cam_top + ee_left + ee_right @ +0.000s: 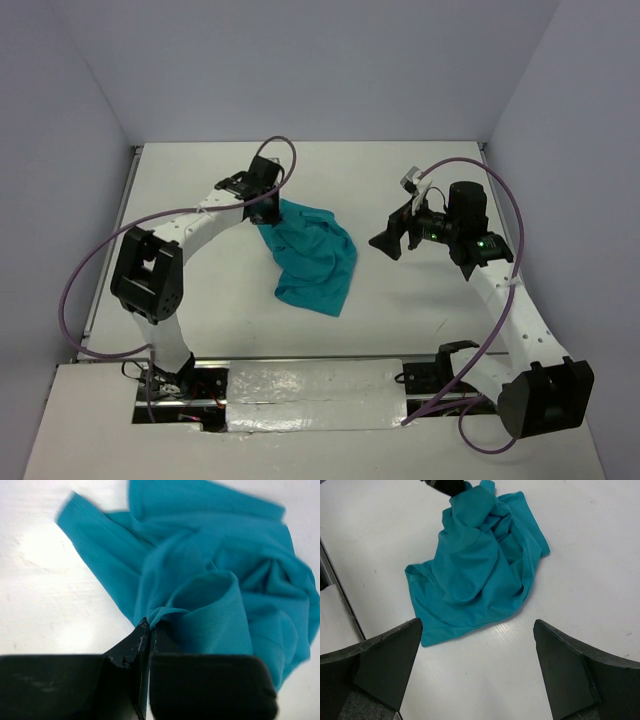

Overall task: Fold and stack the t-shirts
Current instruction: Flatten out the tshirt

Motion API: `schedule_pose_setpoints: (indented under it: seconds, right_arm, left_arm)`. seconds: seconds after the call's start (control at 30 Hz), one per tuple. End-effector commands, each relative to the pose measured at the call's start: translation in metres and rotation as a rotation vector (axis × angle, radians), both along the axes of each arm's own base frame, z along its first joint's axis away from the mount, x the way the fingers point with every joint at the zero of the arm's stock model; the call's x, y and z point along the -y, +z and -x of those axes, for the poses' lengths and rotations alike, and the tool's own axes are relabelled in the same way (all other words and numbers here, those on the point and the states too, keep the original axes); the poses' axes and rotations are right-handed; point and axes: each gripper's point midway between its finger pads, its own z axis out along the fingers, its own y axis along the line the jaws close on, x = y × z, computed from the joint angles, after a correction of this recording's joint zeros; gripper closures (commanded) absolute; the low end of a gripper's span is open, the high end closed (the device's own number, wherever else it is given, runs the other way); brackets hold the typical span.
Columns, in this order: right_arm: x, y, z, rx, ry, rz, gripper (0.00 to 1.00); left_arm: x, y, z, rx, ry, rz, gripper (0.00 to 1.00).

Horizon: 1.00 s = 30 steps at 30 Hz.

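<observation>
The teal t-shirt (315,258) lies crumpled on the white table near the middle, its far left end lifted. My left gripper (268,213) is shut on a bunched fold of that end, and the wrist view shows the cloth (200,595) pinched at the tips of the left gripper (149,625). From the right wrist the t-shirt (475,570) spreads out below and ahead. My right gripper (393,243) hovers open to the right of the shirt, apart from it. Between the tips of the right gripper (477,625) its wrist view shows part of the shirt and bare table.
The white table (200,180) is bounded by pale walls at the back and both sides. A metal rail (300,385) with both arm bases runs along the near edge. Purple cables loop over each arm.
</observation>
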Motion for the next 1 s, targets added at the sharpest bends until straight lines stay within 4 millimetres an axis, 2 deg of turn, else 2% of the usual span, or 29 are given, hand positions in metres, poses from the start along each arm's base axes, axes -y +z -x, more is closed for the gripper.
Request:
schedule_pose_setpoints:
  seconds: [0.0, 0.13, 0.23, 0.3, 0.4, 0.43, 0.5, 0.53, 0.57, 0.63, 0.7, 0.8, 0.83, 0.9, 0.93, 0.97]
  right_arm:
    - [0.0, 0.003, 0.001, 0.027, 0.008, 0.007, 0.01]
    - [0.0, 0.001, 0.001, 0.023, 0.011, 0.01, 0.0]
    - [0.0, -0.001, 0.001, 0.021, 0.01, 0.013, 0.01]
    - [0.0, -0.002, 0.0, 0.022, 0.01, 0.016, 0.01]
    - [0.0, -0.002, 0.0, 0.021, 0.009, 0.017, 0.0]
    - [0.0, -0.003, 0.001, 0.018, 0.01, 0.017, 0.01]
    - [0.0, -0.004, 0.001, 0.018, 0.013, 0.021, 0.01]
    - [0.0, -0.005, 0.001, 0.019, 0.016, 0.024, 0.0]
    - [0.0, -0.005, 0.0, 0.018, 0.015, 0.026, 0.01]
    - [0.001, -0.005, 0.0, 0.017, 0.017, 0.029, 0.01]
    - [0.001, -0.003, 0.0, 0.02, 0.017, 0.028, 0.01]
    - [0.0, -0.003, -0.001, 0.02, 0.016, 0.027, 0.01]
    - [0.001, -0.003, -0.001, 0.021, 0.013, 0.027, 0.01]
    - [0.002, -0.004, -0.001, 0.019, 0.01, 0.031, 0.01]
    - [0.002, -0.006, -0.001, 0.017, 0.011, 0.032, 0.01]
    - [0.002, -0.006, -0.001, 0.015, 0.011, 0.033, 0.0]
  left_arm:
    - [-0.006, 0.037, -0.043, 0.149, 0.106, 0.055, 1.0]
    - [-0.008, 0.056, -0.063, 0.207, 0.139, 0.112, 1.0]
    - [-0.007, 0.056, -0.074, 0.198, 0.14, 0.123, 1.0]
    - [-0.004, 0.046, -0.074, 0.176, 0.133, 0.125, 1.0]
    - [-0.003, 0.043, -0.073, 0.161, 0.14, 0.141, 0.82]
    - [-0.002, 0.048, -0.069, 0.163, 0.142, 0.163, 0.63]
    - [0.0, 0.06, -0.067, 0.182, 0.14, 0.195, 0.47]
    - [0.0, 0.073, -0.063, 0.201, 0.14, 0.221, 0.23]
    - [-0.001, 0.081, -0.061, 0.211, 0.139, 0.236, 0.2]
    - [-0.002, 0.1, -0.051, 0.239, 0.135, 0.272, 0.2]
    - [0.0, 0.11, -0.041, 0.244, 0.125, 0.308, 0.2]
    - [0.009, 0.122, -0.016, 0.227, 0.1, 0.414, 0.28]
    - [0.011, 0.119, -0.004, 0.209, 0.086, 0.444, 0.34]
    - [0.024, 0.119, 0.011, 0.159, 0.057, 0.529, 0.39]
    - [0.027, 0.111, 0.022, 0.125, 0.05, 0.552, 0.45]
    - [0.031, 0.108, 0.026, 0.109, 0.046, 0.579, 0.46]
